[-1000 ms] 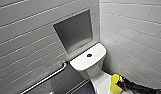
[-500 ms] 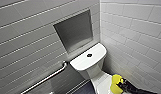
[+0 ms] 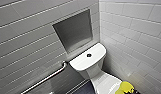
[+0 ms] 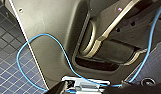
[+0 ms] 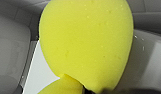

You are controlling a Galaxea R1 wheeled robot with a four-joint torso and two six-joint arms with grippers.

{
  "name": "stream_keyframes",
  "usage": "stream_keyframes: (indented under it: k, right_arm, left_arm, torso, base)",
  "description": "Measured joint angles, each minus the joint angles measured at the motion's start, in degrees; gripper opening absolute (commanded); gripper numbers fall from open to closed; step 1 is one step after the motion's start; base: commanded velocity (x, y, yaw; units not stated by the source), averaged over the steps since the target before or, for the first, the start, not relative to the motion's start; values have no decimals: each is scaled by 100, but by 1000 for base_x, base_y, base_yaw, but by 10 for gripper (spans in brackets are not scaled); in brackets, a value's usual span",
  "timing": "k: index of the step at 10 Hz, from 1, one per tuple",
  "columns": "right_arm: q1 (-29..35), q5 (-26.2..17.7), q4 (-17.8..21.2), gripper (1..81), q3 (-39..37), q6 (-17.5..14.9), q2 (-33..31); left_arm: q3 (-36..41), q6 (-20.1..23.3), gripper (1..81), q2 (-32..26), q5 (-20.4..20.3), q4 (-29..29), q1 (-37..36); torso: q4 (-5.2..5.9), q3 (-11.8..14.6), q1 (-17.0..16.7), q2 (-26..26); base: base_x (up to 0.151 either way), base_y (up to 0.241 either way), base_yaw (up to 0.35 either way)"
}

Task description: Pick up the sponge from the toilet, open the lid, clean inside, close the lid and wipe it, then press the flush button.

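The white toilet (image 3: 97, 72) stands in the corner, its tank (image 3: 83, 62) carrying a dark round flush button (image 3: 89, 55). Below the tank a glossy white lid (image 3: 106, 83) runs toward the frame's lower edge; I cannot tell whether it is up or down. The yellow sponge (image 3: 124, 87) hovers just right of it, squeezed in my right gripper (image 3: 128, 92). In the right wrist view the sponge (image 5: 86, 42) looms close, with white ceramic behind. My left gripper (image 4: 96, 88) hangs open beside the robot's own body, over dark floor tiles (image 4: 8, 62).
A recessed grey niche (image 3: 74, 31) sits in the tiled wall above the tank. A metal grab bar (image 3: 47, 78) runs along the left wall, close to the toilet. The right wall (image 3: 136, 37) stands tight beside the bowl. A blue cable (image 4: 41, 37) loops near the left wrist.
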Motion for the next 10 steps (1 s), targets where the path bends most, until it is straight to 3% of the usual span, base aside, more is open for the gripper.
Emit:
stream_keyframes:
  k: [4,7,10]
  right_arm:
    - [-1362,709,44,10,1626,39,-929]
    - [-2310,1571,69,10,1797,88,-1157]
    - [-3471,2121,87,10,1521,166,-1058]
  left_arm:
    - [0,0,811,0,-2,0,0]
    - [0,-1,811,0,-2,0,0]
    - [0,0,811,0,-5,0,0]
  torso:
    - [0,-6,4,2]
    - [0,-6,6,2]
    - [0,-6,6,2]
  base:
    - [0,0,0]
    - [0,0,0]
    - [0,0,0]
